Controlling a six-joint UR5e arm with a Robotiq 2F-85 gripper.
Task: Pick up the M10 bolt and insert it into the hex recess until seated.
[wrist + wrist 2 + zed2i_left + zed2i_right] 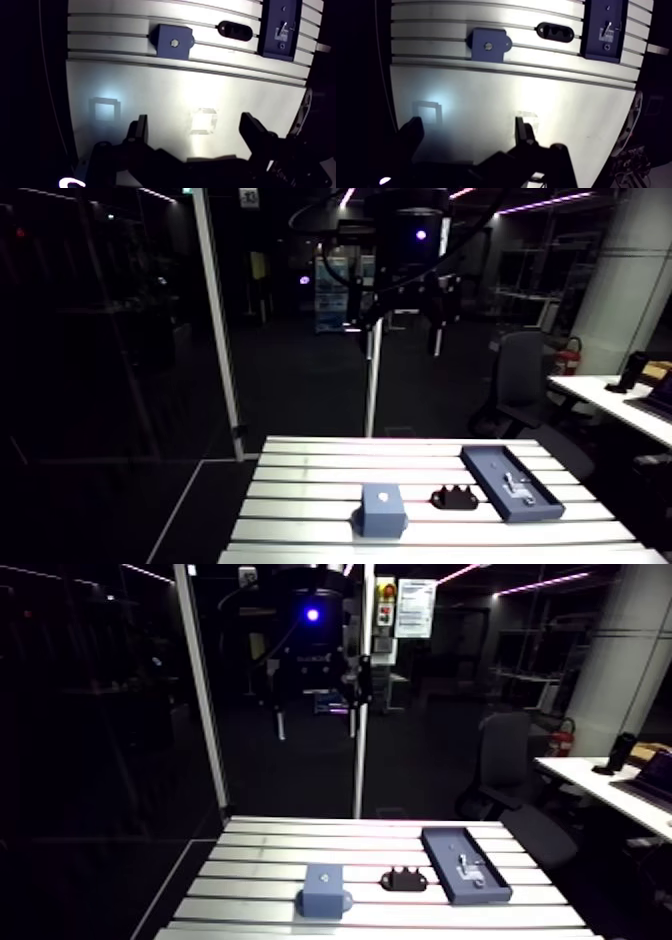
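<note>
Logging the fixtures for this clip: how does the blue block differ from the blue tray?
The blue block is compact and squarish; the blue tray is long, flat and rimmed. The block shows one small recess on top; the tray holds small metal parts. They lie on opposite sides of the black piece. Both are dark blue and rest on the slotted table.

The slotted aluminium table (300,488) carries three items in one row along the slots. A blue block (381,508) stands with a recess (174,43) in its top face. A small black fixture (454,498) lies between the block and a shallow blue tray (492,463), touching neither. The tray lies square across the slots. A smooth metal panel (150,90) adjoins the slotted section.
</note>
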